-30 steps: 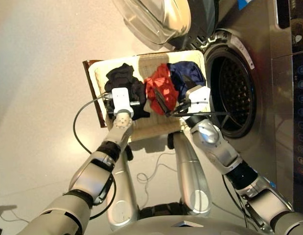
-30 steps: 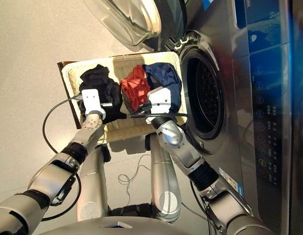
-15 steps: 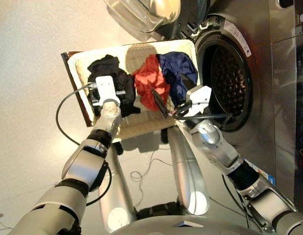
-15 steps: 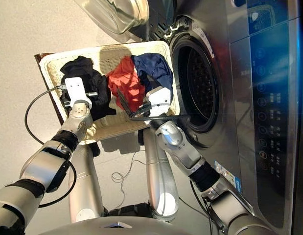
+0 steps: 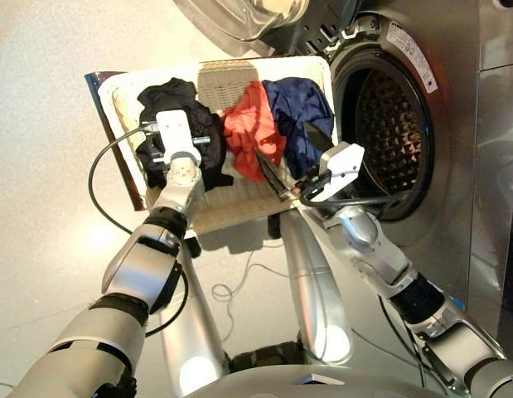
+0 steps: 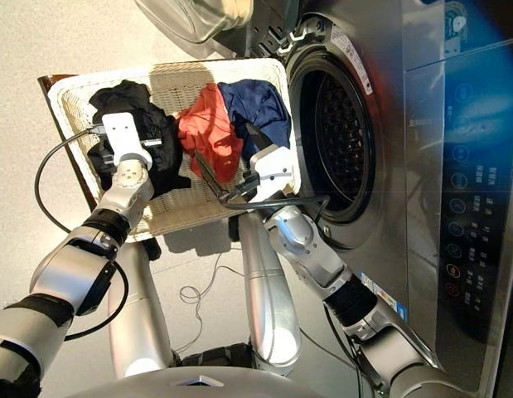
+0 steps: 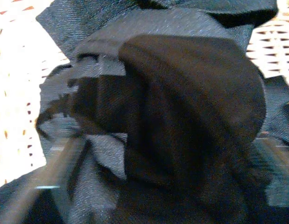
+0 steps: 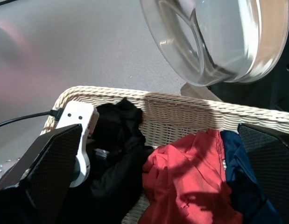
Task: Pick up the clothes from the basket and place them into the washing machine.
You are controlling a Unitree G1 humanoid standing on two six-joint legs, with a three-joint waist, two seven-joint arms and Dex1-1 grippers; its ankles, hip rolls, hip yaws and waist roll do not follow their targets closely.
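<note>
The cream wicker basket lies on the floor left of the washing machine, whose drum is open. The clothes lie in it side by side: black on the left, coral-red in the middle, navy on the right. My left gripper is sunk into the black garment, which fills the left wrist view. My right gripper hangs open just above the basket's near right part. The red garment and navy garment lie between its fingers.
The round glass door stands swung open above the basket's far rim. A dark board edges the basket's left side. A black cable loops from my left wrist, and thin wire lies on the floor. The lit control panel is at far right.
The whole view has shifted up and to the left. My left gripper stays in the black garment. The right gripper has drawn back slightly toward the basket's near right corner.
</note>
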